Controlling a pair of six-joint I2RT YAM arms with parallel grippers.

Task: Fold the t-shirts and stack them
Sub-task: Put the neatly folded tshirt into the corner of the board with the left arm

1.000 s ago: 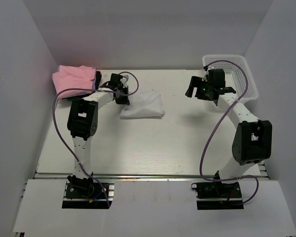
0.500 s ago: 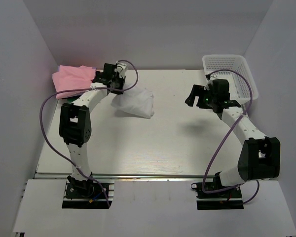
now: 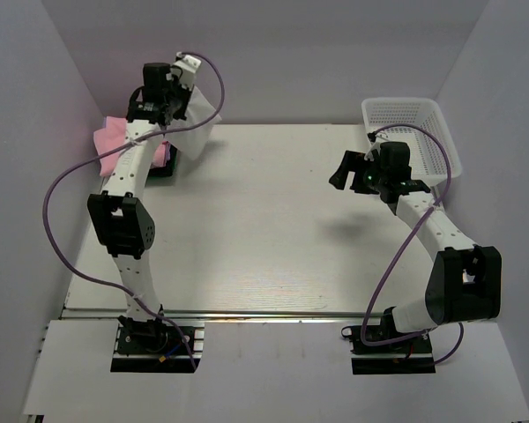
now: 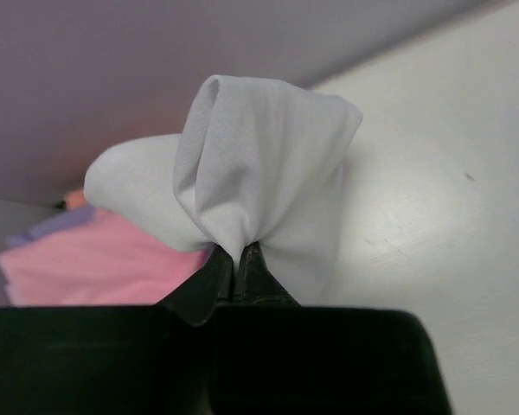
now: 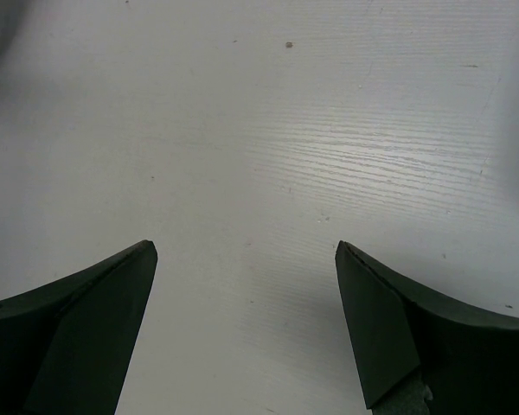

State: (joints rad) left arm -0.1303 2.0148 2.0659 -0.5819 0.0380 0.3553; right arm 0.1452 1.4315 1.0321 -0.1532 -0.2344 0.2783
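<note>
White shirt [image 4: 259, 173] is gripped, bunched, in the closed left gripper [image 4: 240, 259]. It is held high at upper left of the top view, close to the back wall, over the pink shirt [image 3: 115, 139] at the table [image 3: 273, 238] corner. Right gripper [image 5: 246, 277] is spread wide above the table beside the basket [image 3: 423, 110]. Broad table surface is seen between the arms.

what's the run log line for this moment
left gripper: shut on white t-shirt, in air near pink t-shirt | right gripper: open, empty

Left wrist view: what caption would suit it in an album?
The left gripper pinches a bunched white t-shirt above the table, with a pink shirt behind it.
</note>
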